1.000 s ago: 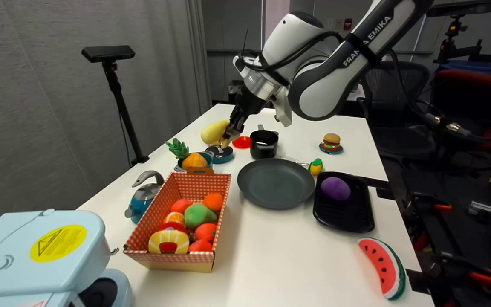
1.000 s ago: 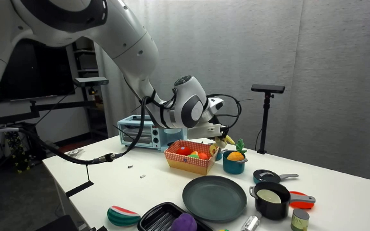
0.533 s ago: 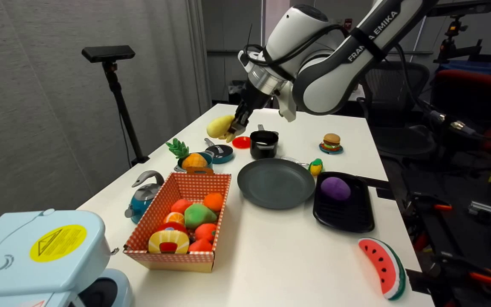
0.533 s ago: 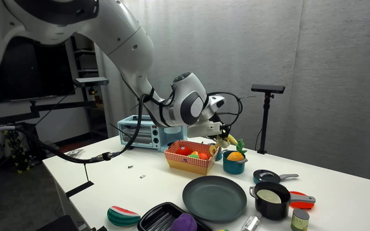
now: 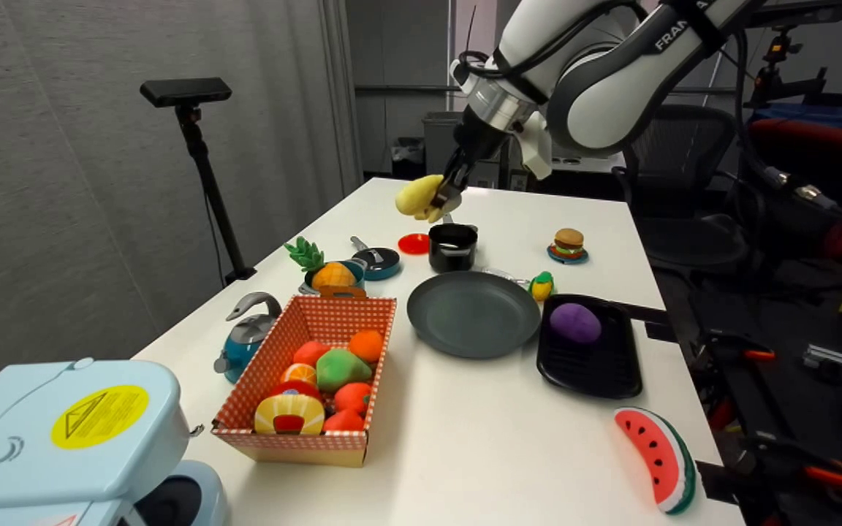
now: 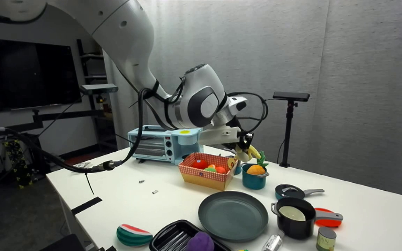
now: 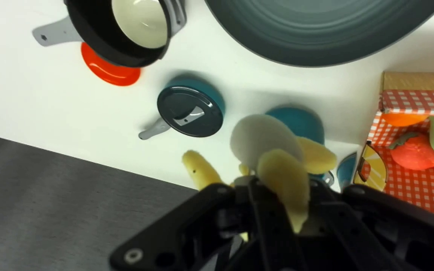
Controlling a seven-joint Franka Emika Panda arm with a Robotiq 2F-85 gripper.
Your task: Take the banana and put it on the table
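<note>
My gripper is clenched on the banana: toy, peel open, yellow flaps splayed round a whitish middle. Banana hangs in the air, up off the table, not yet set down. Wrist bent, I point down at a slant, not straight vertical. My arm reaches out over the table, forearm sloping down toward the wrist, black cable looped out beside it, black strap round the forearm. Writing on me: white "FRAN" on the dark forearm panel in an exterior view, the strap covering the next bit, an "A" past it.

Below me, wrist view: teal pot, partly behind the banana; lidded pan near it, grey handle; then black pot, pale bowl inside, red disc just beside. Can near the black pot: label looks like "AN", first letter unclear. Toy pineapple in the teal pot. Dark plate between black pot and basket; basket has red-and-white checked sides, toy fruit inside.

Further: grill tray, purple toy lying in it, watermelon slice near. Light-blue appliance carries a yellow oval sticker, dark triangle mark on it. Farthest: black stand, grey curtain behind.
</note>
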